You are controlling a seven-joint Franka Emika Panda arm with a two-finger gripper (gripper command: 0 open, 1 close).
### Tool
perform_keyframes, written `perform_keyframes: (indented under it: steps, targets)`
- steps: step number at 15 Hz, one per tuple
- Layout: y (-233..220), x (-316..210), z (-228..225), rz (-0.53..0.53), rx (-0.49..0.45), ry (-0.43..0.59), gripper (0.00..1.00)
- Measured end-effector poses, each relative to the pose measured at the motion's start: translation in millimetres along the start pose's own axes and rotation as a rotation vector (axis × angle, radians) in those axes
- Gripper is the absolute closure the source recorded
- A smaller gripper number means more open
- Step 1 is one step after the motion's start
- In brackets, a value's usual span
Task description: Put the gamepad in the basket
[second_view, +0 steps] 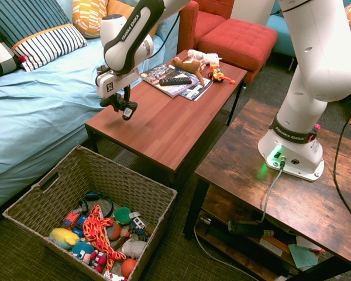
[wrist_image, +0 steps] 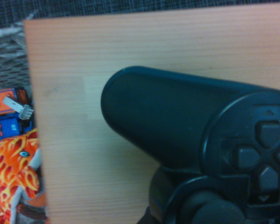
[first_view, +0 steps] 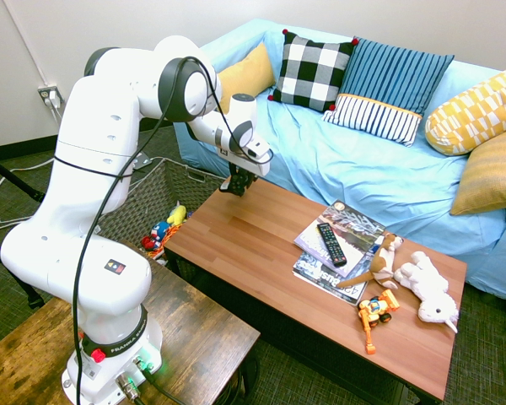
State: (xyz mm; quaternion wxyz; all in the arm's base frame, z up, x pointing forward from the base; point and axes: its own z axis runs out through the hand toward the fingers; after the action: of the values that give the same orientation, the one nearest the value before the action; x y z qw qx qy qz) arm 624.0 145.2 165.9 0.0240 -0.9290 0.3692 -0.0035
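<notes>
Gamepad [second_view: 124, 107] hangs clamped in the jaws above the tabletop [second_view: 164, 126]; next, a carry over to the basket [second_view: 158, 196], then release.

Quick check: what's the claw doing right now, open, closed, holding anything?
Claw: closed on the gamepad, held just above the coffee table.

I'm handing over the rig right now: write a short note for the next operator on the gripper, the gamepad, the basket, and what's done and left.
Gripper: shut on the gamepad, pointing down.
Gamepad: lifted clear of the wooden coffee table, above its end nearest the basket.
Basket: on the floor just past that table end, holding toys and headphones.
Done: grasp and lift.
Left: carry over the basket, lower, release.
</notes>
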Motion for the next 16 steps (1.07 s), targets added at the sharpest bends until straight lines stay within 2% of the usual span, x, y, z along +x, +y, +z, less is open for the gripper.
perform_keyframes:
  steps: [4, 7, 11, 15, 16]
  targets:
    - [-59, -91, -17, -0.084, 0.018, 0.012, 1.0]
    - [-95, -170, -5, -0.15, 0.006, -0.012, 1.0]
    - [-117, -241, 62, -0.203, -0.045, -0.043, 1.0]
    - [-109, -269, 137, -0.227, -0.123, -0.077, 1.0]
    - [-106, -272, 148, -0.231, -0.137, -0.082, 0.0]
